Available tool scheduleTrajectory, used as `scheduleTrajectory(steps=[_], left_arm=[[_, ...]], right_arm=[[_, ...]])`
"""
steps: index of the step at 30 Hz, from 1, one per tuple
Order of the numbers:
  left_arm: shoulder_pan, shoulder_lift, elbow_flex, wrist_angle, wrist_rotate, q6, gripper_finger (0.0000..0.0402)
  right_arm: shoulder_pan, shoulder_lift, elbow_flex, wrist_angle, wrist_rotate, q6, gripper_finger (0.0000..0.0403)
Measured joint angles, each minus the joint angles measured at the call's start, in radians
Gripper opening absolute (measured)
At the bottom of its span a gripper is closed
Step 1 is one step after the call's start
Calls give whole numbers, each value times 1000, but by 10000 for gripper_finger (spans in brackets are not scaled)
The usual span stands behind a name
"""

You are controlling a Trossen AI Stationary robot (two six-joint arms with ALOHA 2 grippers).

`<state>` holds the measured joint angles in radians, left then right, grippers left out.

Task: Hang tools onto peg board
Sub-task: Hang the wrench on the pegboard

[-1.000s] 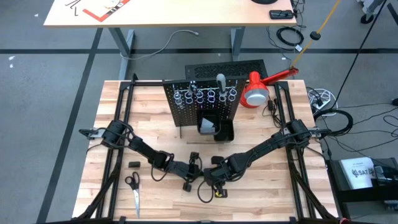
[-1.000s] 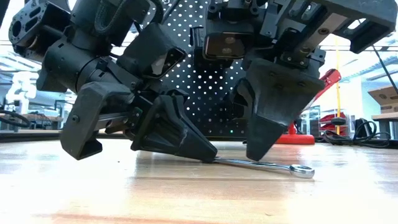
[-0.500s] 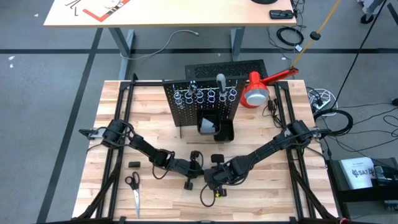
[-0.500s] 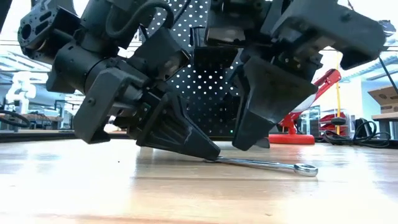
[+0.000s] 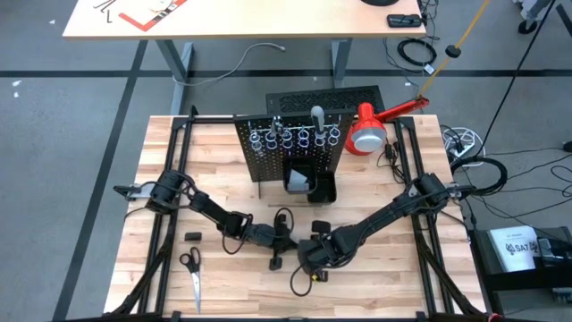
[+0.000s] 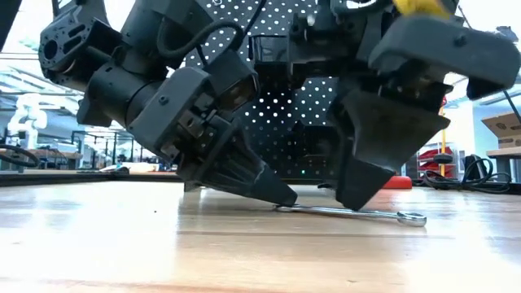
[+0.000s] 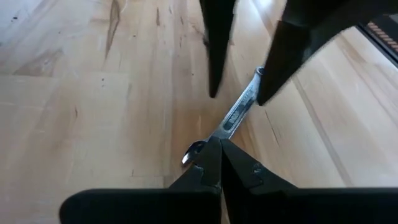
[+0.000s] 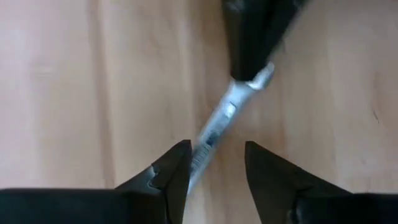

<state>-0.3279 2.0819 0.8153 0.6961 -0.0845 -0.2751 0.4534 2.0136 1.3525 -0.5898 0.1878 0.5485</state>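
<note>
One thin silver wrench lies flat on the pale butcher-block wooden table, toward the table's 6 o'clock edge in the high view, well apart from the upright black perforated peg board at 12 o'clock. It is not yet lifted.

Change noted over the last second: my left gripper has pressed its closed fingers, tips together, onto the near end of the wrench, pinning or nudging it rather than holding it. My right gripper has shifted and turned slightly over the wrench and now straddles the shank with its jaws parted, one finger on either side, nothing clamped. In the low view the wrench's ring end has slid slightly toward 3 o'clock.

Assessment: the left is steadying the tool while the right lines up its pick. Closing on so thin a shank flat against wood risks a slip.

Grey scissors lie at 8 o'clock, untouched.
</note>
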Motion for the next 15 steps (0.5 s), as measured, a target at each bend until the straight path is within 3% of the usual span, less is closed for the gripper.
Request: scheduleTrajectory(steps=[15], left_arm=[[4, 6, -3, 116, 2, -104, 1]], right_arm=[[-1, 11, -32, -18, -4, 80, 85]])
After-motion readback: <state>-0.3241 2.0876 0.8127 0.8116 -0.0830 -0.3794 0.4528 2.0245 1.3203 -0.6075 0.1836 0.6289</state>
